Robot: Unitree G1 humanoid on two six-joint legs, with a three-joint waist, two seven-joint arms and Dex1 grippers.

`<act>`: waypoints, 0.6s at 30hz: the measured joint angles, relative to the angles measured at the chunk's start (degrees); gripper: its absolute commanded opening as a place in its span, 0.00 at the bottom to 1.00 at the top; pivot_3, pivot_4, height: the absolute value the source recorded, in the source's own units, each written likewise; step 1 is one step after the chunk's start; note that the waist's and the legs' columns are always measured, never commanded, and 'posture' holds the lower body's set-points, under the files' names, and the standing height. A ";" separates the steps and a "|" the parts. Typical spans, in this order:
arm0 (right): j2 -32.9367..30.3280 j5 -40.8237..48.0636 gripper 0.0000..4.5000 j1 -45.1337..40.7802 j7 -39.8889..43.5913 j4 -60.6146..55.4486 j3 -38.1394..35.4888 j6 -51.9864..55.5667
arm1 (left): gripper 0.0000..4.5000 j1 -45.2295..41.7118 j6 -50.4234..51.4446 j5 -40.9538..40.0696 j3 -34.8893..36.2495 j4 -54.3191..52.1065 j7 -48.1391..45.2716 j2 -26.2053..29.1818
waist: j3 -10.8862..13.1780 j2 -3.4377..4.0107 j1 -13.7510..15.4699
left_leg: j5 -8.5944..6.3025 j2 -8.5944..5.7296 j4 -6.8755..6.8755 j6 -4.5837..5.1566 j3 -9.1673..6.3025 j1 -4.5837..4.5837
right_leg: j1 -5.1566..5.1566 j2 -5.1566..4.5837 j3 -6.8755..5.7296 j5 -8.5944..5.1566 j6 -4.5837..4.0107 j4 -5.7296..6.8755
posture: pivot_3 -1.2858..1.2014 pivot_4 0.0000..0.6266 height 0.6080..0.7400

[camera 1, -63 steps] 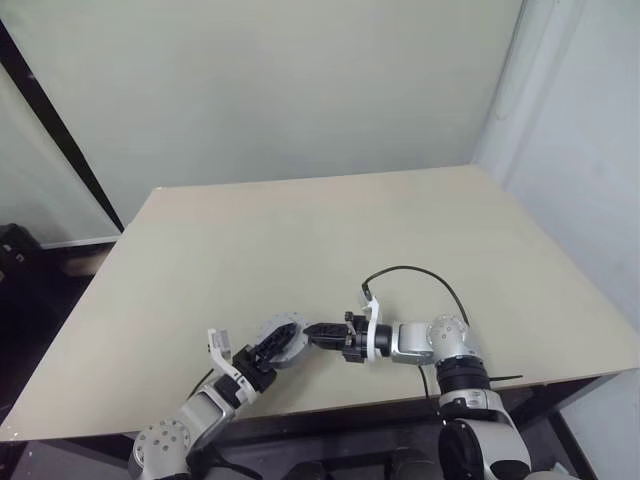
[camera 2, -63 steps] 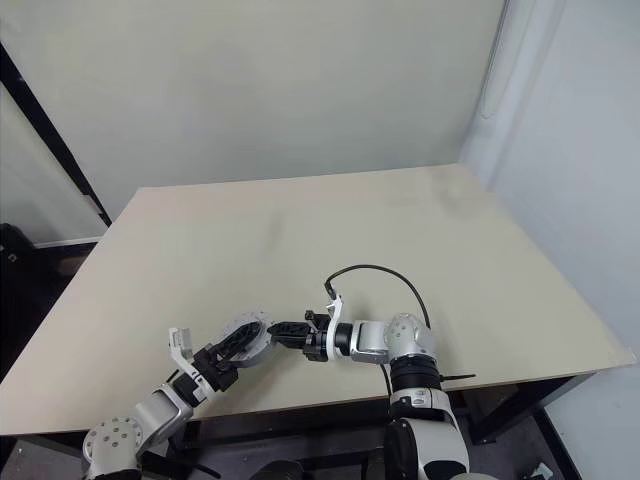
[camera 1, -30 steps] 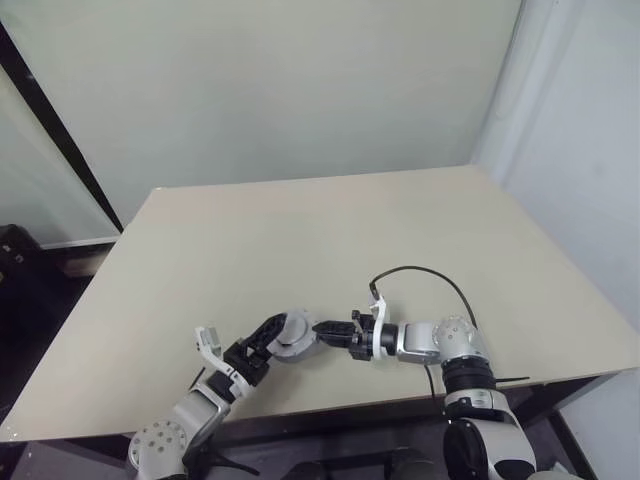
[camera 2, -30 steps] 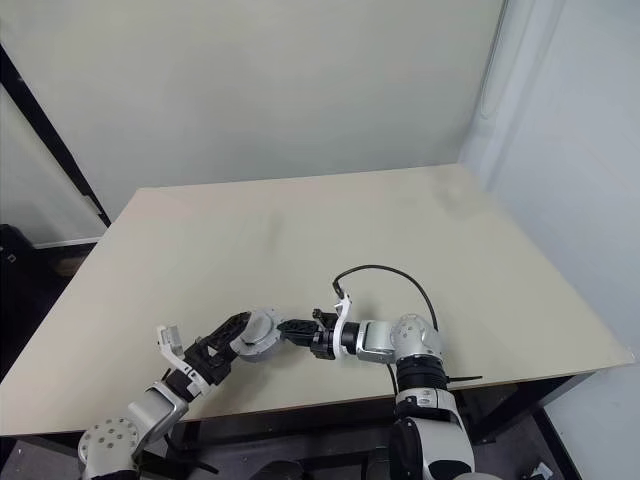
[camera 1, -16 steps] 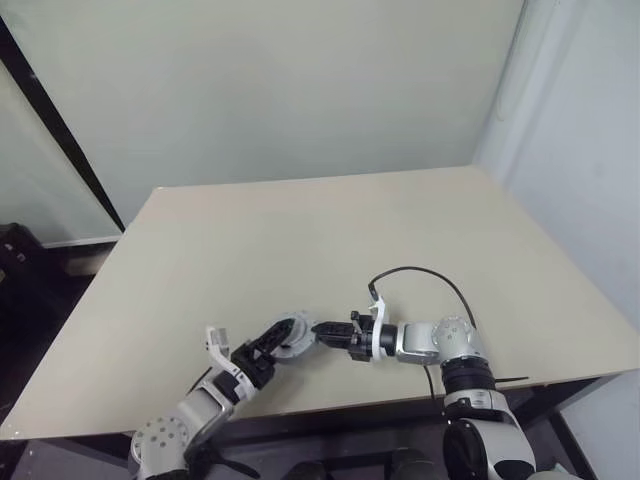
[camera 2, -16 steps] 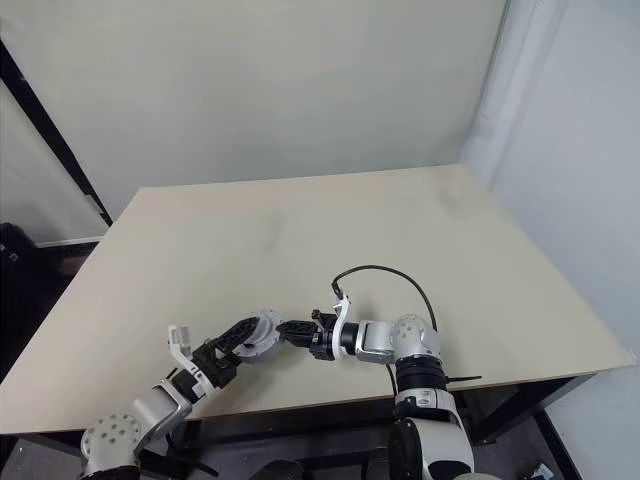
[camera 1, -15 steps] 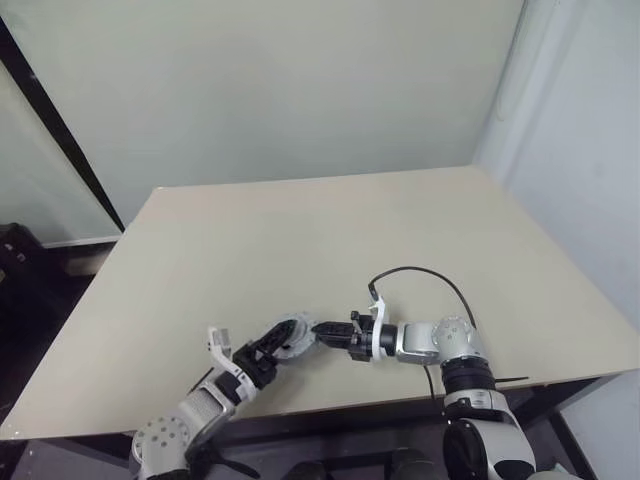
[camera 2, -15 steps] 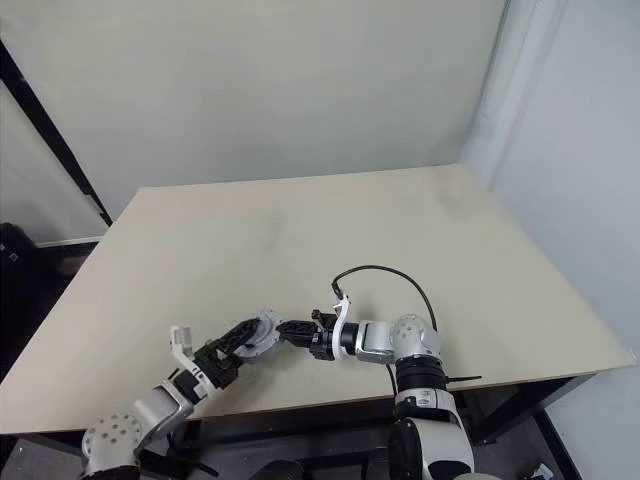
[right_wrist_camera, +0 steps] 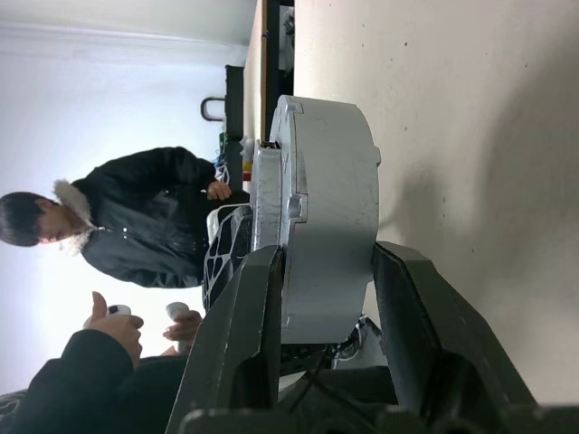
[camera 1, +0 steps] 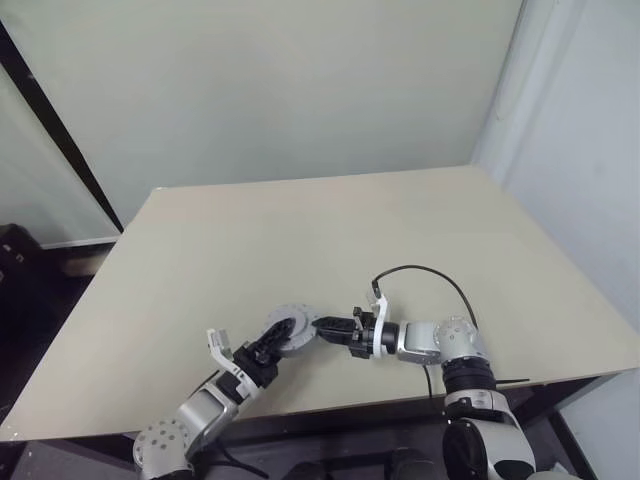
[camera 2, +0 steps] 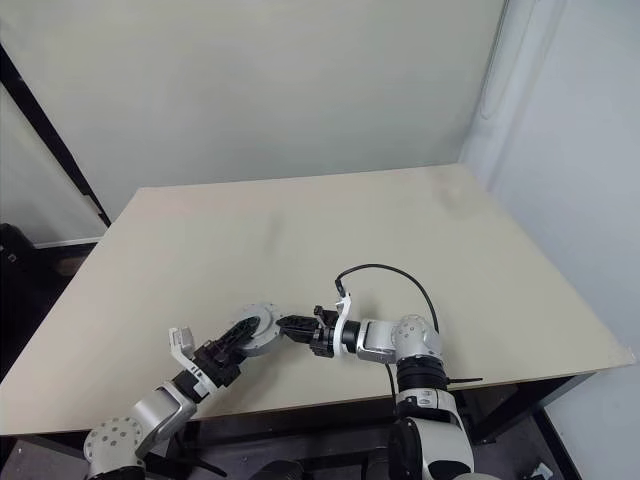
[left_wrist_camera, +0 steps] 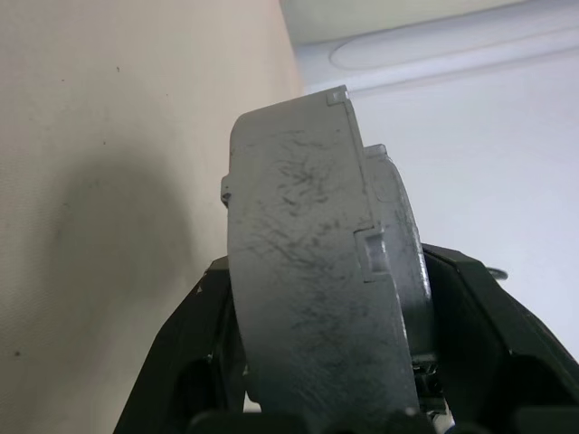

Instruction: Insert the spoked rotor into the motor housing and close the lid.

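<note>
Holding one round grey unit between them, two grippers meet above the near part of one beige table (camera 1: 420,230); the unit is the motor housing (camera 1: 291,330) with the lid (right_wrist_camera: 269,237) already sitting on it, so the two parts make one thick disc; it is lifted off the table, tilted, and near the front edge, a little to the robot's left of the middle. The left gripper (camera 1: 268,344) comes from the near left; its two black fingers (left_wrist_camera: 194,334) stand on either side of the disc's edge in the left wrist view, pressed on the grey body, so it is clamped on the motor housing. The right gripper (camera 1: 329,327) comes from the right, pointing to the left; in the right wrist view its two fingers (right_wrist_camera: 237,334) close on the two flat faces of the same disc, one on the lid side and one on the housing side, so it also grips the motor housing. The spoked wheel cannot be seen from outside; I cannot tell if it is inside. One black cable (camera 1: 420,272) loops over the right arm; behind the table, in the right wrist view, one person (right_wrist_camera: 136,217) in a dark jacket sits, and two more hands, each holding a controller, are nearer.
</note>
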 measured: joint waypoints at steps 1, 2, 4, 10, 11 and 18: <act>-0.01 0.00 0.27 0.00 0.03 0.00 0.13 -0.20 | 0.52 0.01 -0.10 -0.09 -0.02 0.00 0.05 -0.01 | 0.00 0.00 -0.01 | 0.00 0.00 0.00 0.00 0.00 0.00 | 0.00 0.00 0.00 0.00 0.00 0.00 | 0.52 0.00 1.00; -0.02 -0.01 0.27 0.00 0.08 0.00 0.24 -0.51 | 0.52 0.01 -0.23 -0.16 -0.03 0.01 0.05 -0.04 | 0.00 0.00 0.00 | 0.00 0.00 0.00 0.00 0.00 0.00 | 0.00 0.00 0.00 0.00 0.00 0.00 | 0.52 0.00 1.00; 0.13 -0.05 0.27 0.00 0.07 0.00 0.58 -1.64 | 0.51 0.01 -0.82 -0.24 -0.03 0.01 0.10 -0.19 | 0.00 0.00 -0.01 | 0.00 -0.01 0.00 0.00 0.01 0.00 | 0.00 0.00 0.00 0.00 0.00 0.00 | 0.52 0.00 1.00; 0.05 -0.10 0.48 0.08 0.24 0.00 1.52 -3.85 | 0.50 -0.24 -2.72 -0.34 -0.28 -0.03 0.01 -0.35 | 0.00 0.00 0.00 | 0.00 -0.01 0.00 0.00 0.01 0.00 | 0.01 0.00 0.00 0.00 0.00 -0.01 | 0.52 0.00 1.00; -0.29 0.00 0.56 0.12 0.38 0.00 1.48 -3.49 | 0.45 -0.26 -2.81 -0.24 -0.32 -0.05 0.04 -0.29 | 0.00 0.00 0.02 | 0.00 -0.01 0.00 0.00 -0.01 -0.01 | 0.01 -0.01 0.00 0.00 0.00 -0.01 | 0.52 0.00 1.00; 0.11 1.47 1.00 0.04 0.43 -0.38 -0.19 -2.86 | 0.44 -0.04 -3.15 1.67 -0.67 -0.01 0.44 -0.11 | 0.00 0.00 -0.01 | 0.00 -0.01 0.00 0.00 0.00 0.01 | 0.00 0.06 -0.01 0.00 -0.01 0.01 | 0.52 0.00 1.00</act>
